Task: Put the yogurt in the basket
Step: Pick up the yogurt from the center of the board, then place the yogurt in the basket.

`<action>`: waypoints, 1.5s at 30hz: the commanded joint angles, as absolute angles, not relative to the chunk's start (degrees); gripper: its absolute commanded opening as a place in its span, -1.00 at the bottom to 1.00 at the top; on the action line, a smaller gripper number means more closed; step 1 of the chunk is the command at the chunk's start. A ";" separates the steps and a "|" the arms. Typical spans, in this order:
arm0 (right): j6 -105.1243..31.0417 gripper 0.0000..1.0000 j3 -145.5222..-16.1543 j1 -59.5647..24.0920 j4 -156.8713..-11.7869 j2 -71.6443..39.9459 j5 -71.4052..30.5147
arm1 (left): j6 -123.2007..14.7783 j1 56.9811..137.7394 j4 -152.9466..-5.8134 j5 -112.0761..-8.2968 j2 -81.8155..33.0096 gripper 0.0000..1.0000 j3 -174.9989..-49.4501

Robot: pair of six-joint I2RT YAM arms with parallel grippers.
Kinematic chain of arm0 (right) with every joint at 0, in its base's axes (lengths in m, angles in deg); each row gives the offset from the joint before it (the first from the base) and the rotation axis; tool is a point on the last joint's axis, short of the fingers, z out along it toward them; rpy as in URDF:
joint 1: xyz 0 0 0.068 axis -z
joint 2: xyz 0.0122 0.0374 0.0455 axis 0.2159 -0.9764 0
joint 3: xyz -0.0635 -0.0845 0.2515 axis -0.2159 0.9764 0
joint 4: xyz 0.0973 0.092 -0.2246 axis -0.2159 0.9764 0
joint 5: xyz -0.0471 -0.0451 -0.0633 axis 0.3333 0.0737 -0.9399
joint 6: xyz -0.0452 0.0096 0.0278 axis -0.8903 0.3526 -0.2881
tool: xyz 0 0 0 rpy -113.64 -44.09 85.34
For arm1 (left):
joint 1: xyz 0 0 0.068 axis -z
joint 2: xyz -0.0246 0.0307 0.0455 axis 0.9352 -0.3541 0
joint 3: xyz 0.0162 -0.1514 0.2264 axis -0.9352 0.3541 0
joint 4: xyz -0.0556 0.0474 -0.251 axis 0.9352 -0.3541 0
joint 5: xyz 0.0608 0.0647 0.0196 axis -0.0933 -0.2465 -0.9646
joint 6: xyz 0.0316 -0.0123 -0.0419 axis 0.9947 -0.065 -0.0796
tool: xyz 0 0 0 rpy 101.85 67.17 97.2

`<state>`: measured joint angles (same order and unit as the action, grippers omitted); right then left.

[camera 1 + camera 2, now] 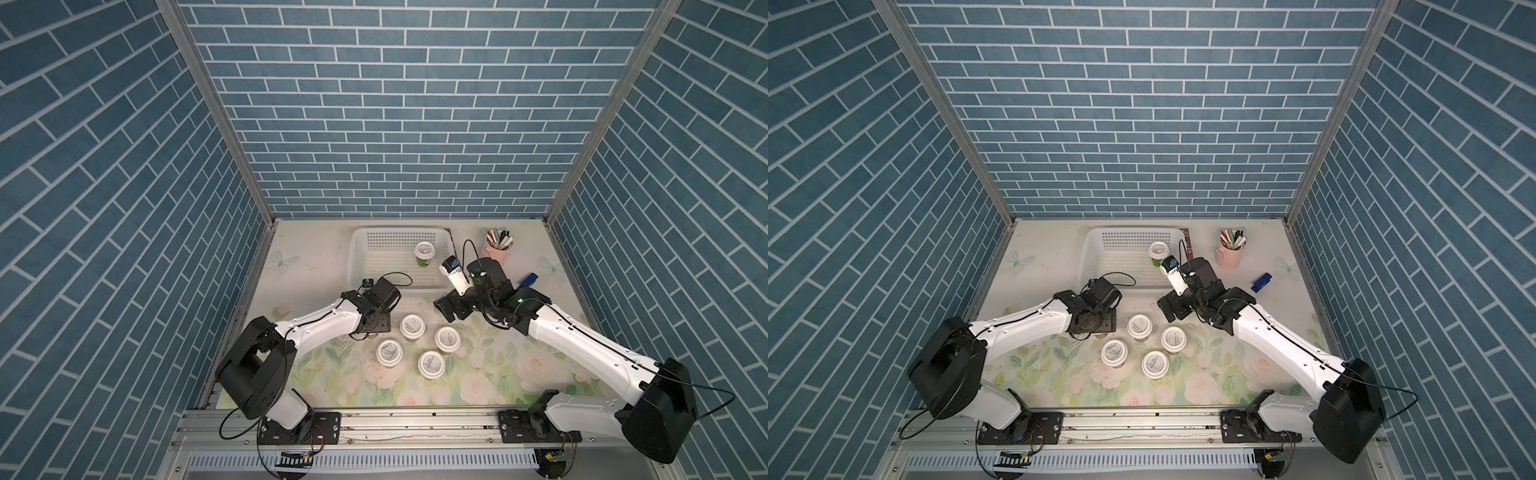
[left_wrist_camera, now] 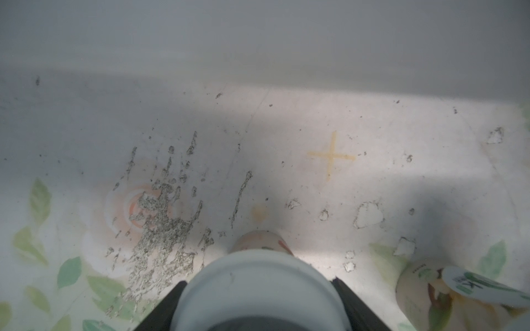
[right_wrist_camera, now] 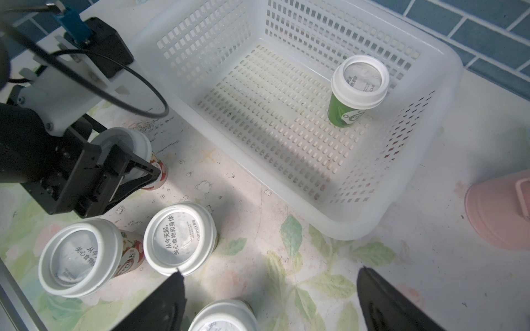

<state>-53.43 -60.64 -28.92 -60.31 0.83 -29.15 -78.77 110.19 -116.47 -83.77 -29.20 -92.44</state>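
Note:
The white basket [image 1: 357, 249] stands at the back of the table, and one green yogurt cup [image 1: 424, 251] stands upright inside it near its right wall [image 3: 358, 83]. Several white-lidded yogurt cups [image 1: 411, 326] stand grouped on the floral mat in front. My left gripper [image 2: 258, 281] is shut on one more yogurt cup [image 2: 258, 266], black fingers [image 2: 172, 301] against its lid sides. That cup stands on the table [image 3: 126, 140] and is hidden under the gripper [image 1: 376, 326] in both top views. My right gripper [image 3: 271, 272] hangs open and empty above the group [image 1: 446, 309].
A pink cup of pens [image 1: 498, 245] stands right of the basket, and a small blue object [image 1: 527, 281] lies in front of it. The left arm's wrist and cable [image 3: 86, 57] reach over the basket's near left corner. Blue brick walls enclose the table.

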 commanded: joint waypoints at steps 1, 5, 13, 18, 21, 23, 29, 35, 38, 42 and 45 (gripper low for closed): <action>-55.13 0.93 -60.37 -29.08 -60.86 0.25 -28.99 | -78.99 110.70 -118.66 -85.35 -28.98 0.55 -92.15; -54.98 0.93 -60.54 -29.11 -60.83 0.07 -29.02 | -78.83 110.94 -119.83 -85.87 -27.73 0.55 -93.07; -54.73 0.92 -60.77 -29.11 -60.89 0.06 -28.93 | -78.89 111.27 -122.74 -86.43 -24.79 0.55 -95.07; -54.69 0.92 -61.02 -29.11 -60.82 -0.01 -28.93 | -78.91 112.17 -126.03 -86.50 -22.58 0.55 -97.86; -54.60 0.93 -60.97 -29.11 -60.82 0.14 -29.08 | -78.89 113.11 -129.29 -87.01 -21.07 0.54 -100.90; -54.51 0.92 -60.95 -29.11 -60.75 0.24 -29.10 | -78.91 113.70 -131.94 -87.46 -20.41 0.53 -103.38; -54.42 0.92 -61.35 -29.11 -60.42 0.67 -29.23 | -78.51 115.13 -139.13 -88.83 -19.46 0.53 -111.27; -54.43 0.92 -61.65 -29.11 -60.15 0.44 -29.21 | -76.22 115.14 -142.69 -90.80 -21.57 0.53 -119.26; -54.39 0.92 -62.00 -29.13 -60.05 0.40 -29.10 | -74.40 115.14 -143.67 -91.53 -24.94 0.53 -124.11; -54.38 0.93 -62.18 -29.10 -60.13 0.99 -28.84 | -71.28 115.14 -144.25 -92.25 -30.57 0.53 -130.96; -54.35 0.92 -62.05 -29.11 -60.23 1.60 -29.02 | -69.14 114.90 -144.25 -92.83 -34.83 0.53 -135.57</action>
<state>-53.41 -60.66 -28.92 -60.29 0.24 -29.15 -72.39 114.82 -142.28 -91.03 -32.19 -132.61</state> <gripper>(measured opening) 0.962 0.768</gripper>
